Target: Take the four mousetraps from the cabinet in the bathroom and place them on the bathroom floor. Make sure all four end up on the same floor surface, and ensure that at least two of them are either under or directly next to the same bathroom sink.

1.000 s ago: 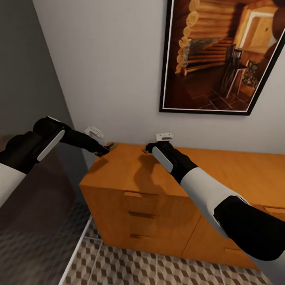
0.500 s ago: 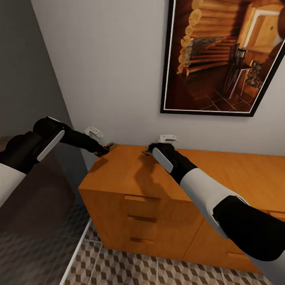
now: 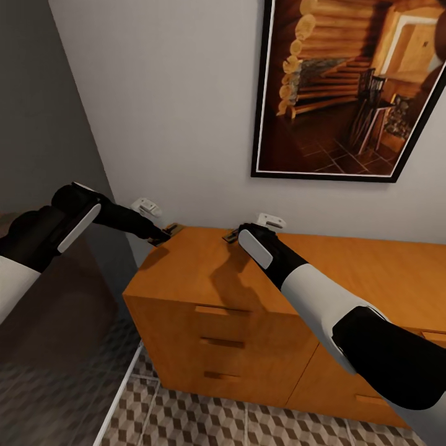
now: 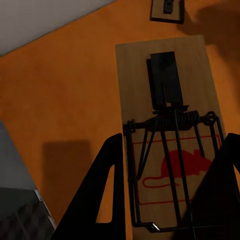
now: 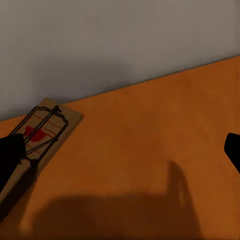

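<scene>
The cabinet (image 3: 204, 272) is seen from the head camera standing against the white wall below a framed picture (image 3: 353, 87), with patterned bathroom floor (image 3: 204, 421) at its foot; both arms are reached over the cabinet's top near its back edge. In that view the mousetraps are reduced to small dark specks: one (image 3: 174, 228) at the tip of the left gripper (image 3: 165, 235), near the cabinet's end corner, and another (image 3: 231, 236) just beside the right gripper (image 3: 238, 235).

Far more is given by the left wrist camera: a wooden mousetrap (image 4: 170, 135) is shown lying flat on the cabinet top (image 4: 65, 95), its wire spring, dark bar and red mouse print plainly legible; it lies between the two dark fingers (image 4: 102, 200) of the left gripper (image 4: 167, 200), which are set wide apart on either side of the plate; whether they touch it cannot be told. A further mousetrap (image 4: 168, 10) is seen beyond it, closer to the wall.

From the right wrist camera a mousetrap (image 5: 42, 132) is shown flat on the cabinet top (image 5: 150, 150) close to the wall, partly overlapped by one dark fingertip (image 5: 10, 160); the other fingertip is far across the picture, so the right gripper (image 5: 122, 155) is spread wide and nothing is held in it.
</scene>
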### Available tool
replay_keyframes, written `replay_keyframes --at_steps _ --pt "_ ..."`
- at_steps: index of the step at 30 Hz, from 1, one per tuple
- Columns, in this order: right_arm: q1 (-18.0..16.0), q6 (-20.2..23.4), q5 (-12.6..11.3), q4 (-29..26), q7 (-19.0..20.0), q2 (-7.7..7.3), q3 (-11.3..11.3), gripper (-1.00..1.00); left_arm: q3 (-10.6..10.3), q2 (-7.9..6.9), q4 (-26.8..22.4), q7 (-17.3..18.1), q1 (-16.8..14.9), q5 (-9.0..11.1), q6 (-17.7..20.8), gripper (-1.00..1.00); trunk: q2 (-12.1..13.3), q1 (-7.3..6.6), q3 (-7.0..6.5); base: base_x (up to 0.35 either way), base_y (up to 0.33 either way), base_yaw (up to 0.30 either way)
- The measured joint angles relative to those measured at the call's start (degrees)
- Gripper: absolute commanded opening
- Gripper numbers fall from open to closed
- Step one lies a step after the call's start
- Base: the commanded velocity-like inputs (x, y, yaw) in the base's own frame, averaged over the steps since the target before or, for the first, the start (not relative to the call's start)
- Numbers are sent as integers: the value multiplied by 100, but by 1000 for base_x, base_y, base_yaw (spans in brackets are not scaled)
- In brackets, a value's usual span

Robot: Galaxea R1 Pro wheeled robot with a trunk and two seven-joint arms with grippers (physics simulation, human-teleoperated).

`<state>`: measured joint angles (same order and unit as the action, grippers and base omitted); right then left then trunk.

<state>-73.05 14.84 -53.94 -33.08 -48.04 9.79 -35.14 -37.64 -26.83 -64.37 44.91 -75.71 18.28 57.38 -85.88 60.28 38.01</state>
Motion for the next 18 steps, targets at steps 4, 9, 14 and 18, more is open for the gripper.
replay_keyframes --at_steps 4,9,14,18 --pt "0 -3 -3 0 -2 0 -2 100 3 -1 0 0 0 0 0 -100 0 0 0 -1 0 0" --pt "1 -2 -3 -2 -2 -1 -2 100 1 0 8 2 1 -2 0 -100 0 1 0 -78 153 0" --pt "0 -3 -3 0 1 0 -5 100 -1 -1 8 1 3 0 0 -100 0 0 0 -26 48 0" --pt "0 -3 -3 -6 6 0 -6 100 0 -1 7 0 3 0 0 -100 0 0 0 -4 6 0"
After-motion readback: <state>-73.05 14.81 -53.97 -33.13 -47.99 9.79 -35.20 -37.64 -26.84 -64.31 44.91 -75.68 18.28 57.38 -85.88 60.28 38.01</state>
